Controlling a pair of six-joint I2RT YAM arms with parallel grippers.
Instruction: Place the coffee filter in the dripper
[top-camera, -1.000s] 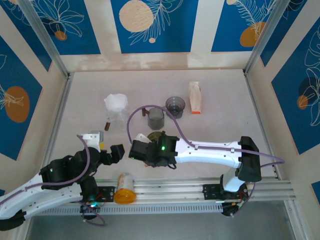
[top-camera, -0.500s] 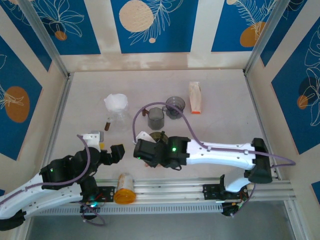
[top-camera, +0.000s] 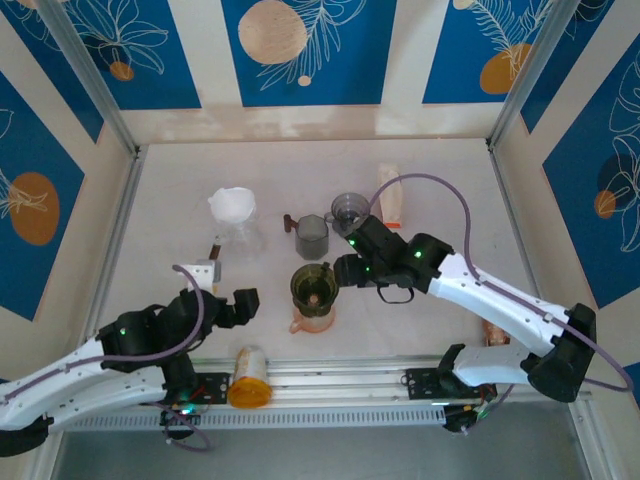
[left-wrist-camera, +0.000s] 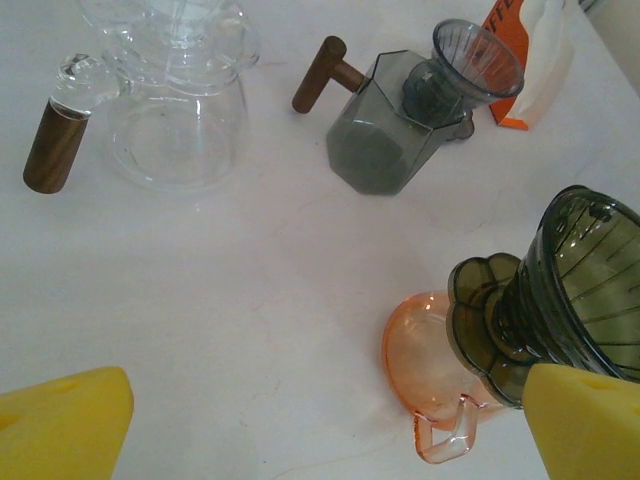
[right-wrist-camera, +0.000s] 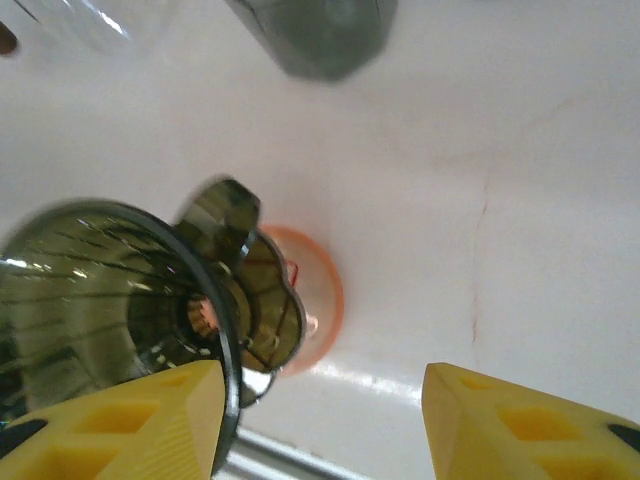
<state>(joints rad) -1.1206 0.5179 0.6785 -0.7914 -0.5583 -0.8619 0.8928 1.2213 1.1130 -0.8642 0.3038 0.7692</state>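
The white coffee filter sits on top of a clear glass carafe at the back left. The dark olive dripper stands on an orange cup in the middle; from the left wrist, the dripper and cup lie at the right. My right gripper is open just right of the dripper, with nothing between its fingers; in its own view the gripper has the dripper beside its left finger. My left gripper is open and empty, to the left of the cup.
A grey server with a wooden handle and a grey funnel stand behind the dripper. An orange-and-white package lies at the back right. An orange bottle rests on the front rail.
My right gripper has opened, let go of the dripper and pulled back to the right, leaving the dripper standing on the orange cup. The left arm shifted slightly right.
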